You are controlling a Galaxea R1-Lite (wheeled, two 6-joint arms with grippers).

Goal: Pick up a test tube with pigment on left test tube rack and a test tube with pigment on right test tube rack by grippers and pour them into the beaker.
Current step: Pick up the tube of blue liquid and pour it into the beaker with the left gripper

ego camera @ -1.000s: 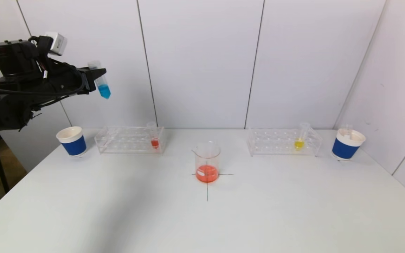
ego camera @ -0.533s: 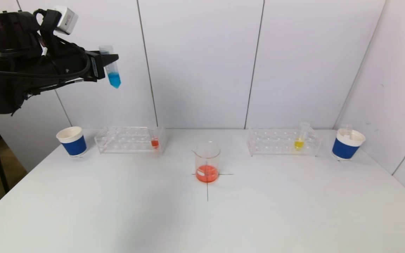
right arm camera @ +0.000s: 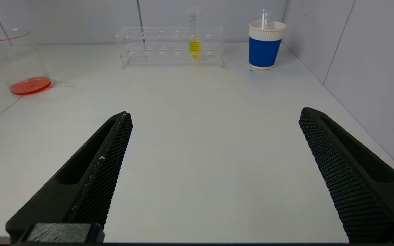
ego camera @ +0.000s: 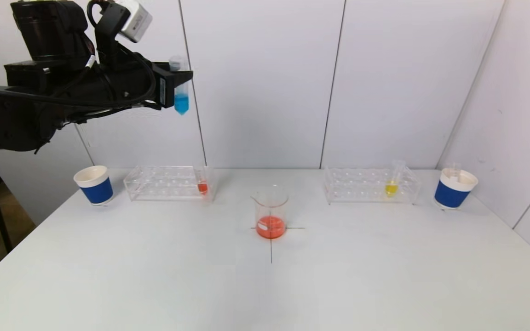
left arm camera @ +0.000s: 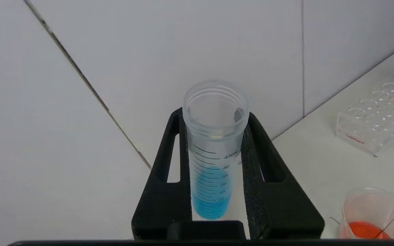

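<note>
High above the table's back left, my left gripper (ego camera: 178,82) is shut on an upright test tube of blue pigment (ego camera: 181,102); the left wrist view shows the tube (left arm camera: 214,171) clamped between both fingers (left arm camera: 260,164). The beaker (ego camera: 271,211), holding orange-red liquid, stands at the table's centre, lower and to the right of the tube. A red-pigment tube (ego camera: 202,186) stays in the left test tube rack (ego camera: 164,183). A yellow-pigment tube (ego camera: 391,187) stands in the right test tube rack (ego camera: 366,185). My right gripper (right arm camera: 214,116) is open, low over bare table, out of the head view.
A blue paper cup (ego camera: 94,185) stands left of the left rack. Another blue cup (ego camera: 454,188) stands right of the right rack, close to the side wall. The back wall runs just behind both racks. A drawn cross marks the beaker's spot.
My left arm has carried the blue tube to the right, closer to the table's middle, and the tube has come upright. Nothing else has moved.
</note>
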